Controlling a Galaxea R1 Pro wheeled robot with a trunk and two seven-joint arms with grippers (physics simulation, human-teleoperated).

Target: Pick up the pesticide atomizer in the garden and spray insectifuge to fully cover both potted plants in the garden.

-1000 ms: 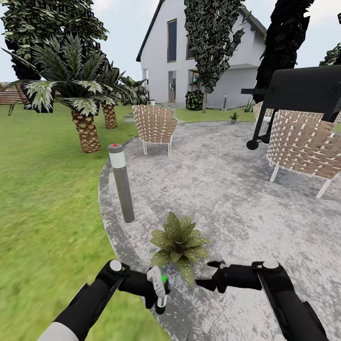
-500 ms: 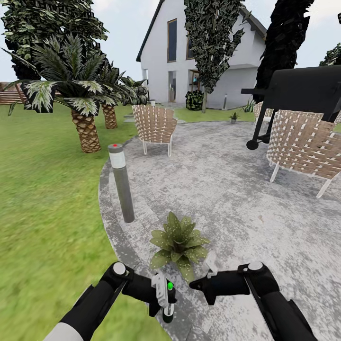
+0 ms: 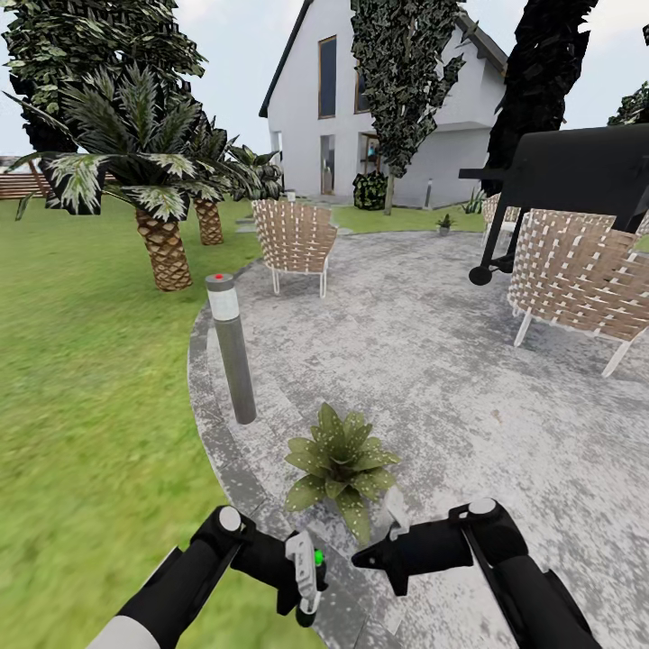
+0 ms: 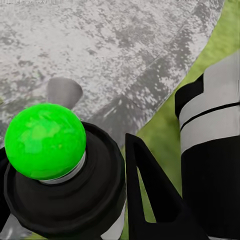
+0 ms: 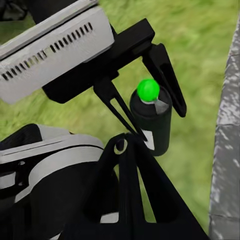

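Note:
The pesticide atomizer (image 3: 300, 561), a dark bottle with a small grey nozzle and a green ball on top, hangs low in front of me, and my left gripper (image 3: 305, 590) is shut on it. It is just left of and nearer than a potted plant (image 3: 342, 463), a speckled green rosette on the patio edge. My right gripper (image 3: 365, 559) is shut and empty, near the plant's front leaves and pointing toward the atomizer. In the right wrist view the atomizer (image 5: 151, 122) sits between the left gripper's fingers (image 5: 167, 75), over grass. The left wrist view has the atomizer's green ball (image 4: 45, 140) close up.
A grey bollard lamp (image 3: 232, 347) with a red top stands on the patio rim behind the plant. Wicker seats (image 3: 294, 236) (image 3: 581, 275) and a dark grill (image 3: 568, 180) stand farther back. Lawn (image 3: 90, 406) lies left, with palms (image 3: 153, 198) and a white house (image 3: 388, 99) beyond.
Both arms have drawn back and lower toward me; the right gripper slid left, nearer the atomizer. The left gripper keeps its hold. The plant has not moved.

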